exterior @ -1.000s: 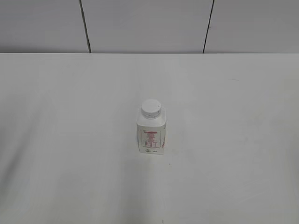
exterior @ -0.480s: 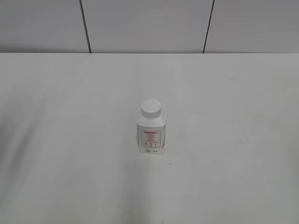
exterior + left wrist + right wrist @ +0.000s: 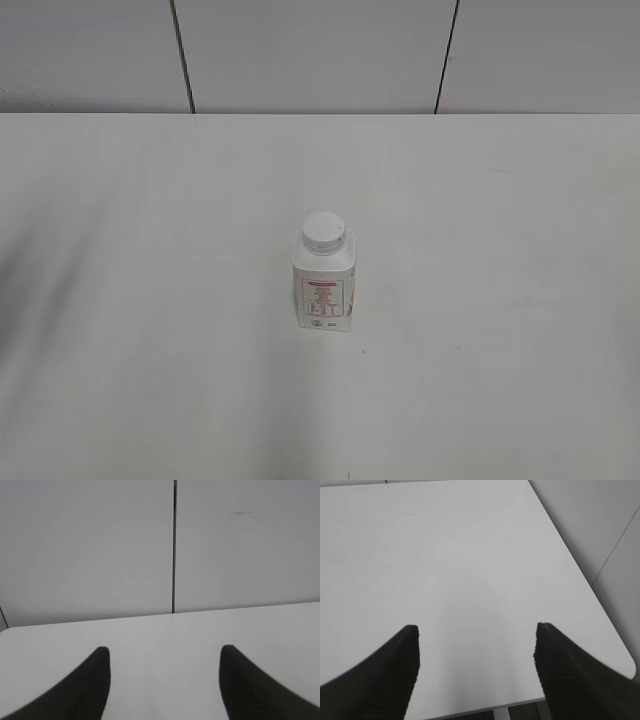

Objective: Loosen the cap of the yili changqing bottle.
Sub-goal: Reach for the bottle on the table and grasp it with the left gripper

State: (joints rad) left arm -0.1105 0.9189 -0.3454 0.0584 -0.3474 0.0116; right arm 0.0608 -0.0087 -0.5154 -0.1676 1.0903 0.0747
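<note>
The red print on the label of the yili changqing bottle [image 3: 323, 292] is too small to read in the exterior view, and the bottle's rear side is hidden. Whether the cap [image 3: 324, 232] sits fully tight cannot be told. Neither arm appears in the exterior view. The left gripper [image 3: 162, 652] and right gripper [image 3: 476, 630] show only finger ends; the rest is cut off by the lower edges. The table [image 3: 150, 300] runs past the frame edges.
</note>
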